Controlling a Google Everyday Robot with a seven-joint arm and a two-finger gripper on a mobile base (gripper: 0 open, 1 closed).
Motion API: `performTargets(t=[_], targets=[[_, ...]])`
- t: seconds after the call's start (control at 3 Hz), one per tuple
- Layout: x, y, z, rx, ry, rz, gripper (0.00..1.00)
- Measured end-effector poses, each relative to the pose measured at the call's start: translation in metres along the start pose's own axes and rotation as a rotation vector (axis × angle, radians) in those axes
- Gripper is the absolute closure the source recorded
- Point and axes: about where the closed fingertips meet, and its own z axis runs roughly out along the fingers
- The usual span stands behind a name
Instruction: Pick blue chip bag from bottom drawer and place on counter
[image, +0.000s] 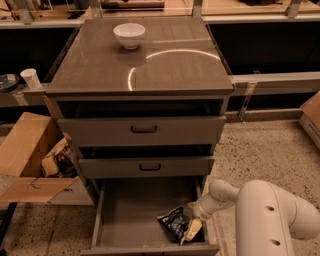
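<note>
The blue chip bag (173, 220) lies crumpled on the floor of the open bottom drawer (131, 216), at its right front. My gripper (190, 231) reaches down into the drawer from the right, right next to the bag's right edge and touching or nearly touching it. My white arm (265, 215) fills the lower right. The counter (145, 65) is the glossy top of the cabinet above, with a curved light reflection.
A white bowl (129, 35) stands at the back of the counter. The two upper drawers (144, 130) with black handles are slightly open. An open cardboard box (30, 155) with clutter stands left of the cabinet. A white cup (31, 78) sits on the left shelf. Speckled floor lies to the right.
</note>
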Motion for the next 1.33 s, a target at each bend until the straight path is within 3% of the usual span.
performTargets(t=[0.67,1.0,1.33], targets=[[0.004,-0.007,0.022,-0.023,0.006,0.004,0.51],[-0.007,-0.001,0.008,-0.007,-0.049,-0.036,0.74],[-0.026,0.018,-0.028,0.027,-0.168,-0.123,0.97]])
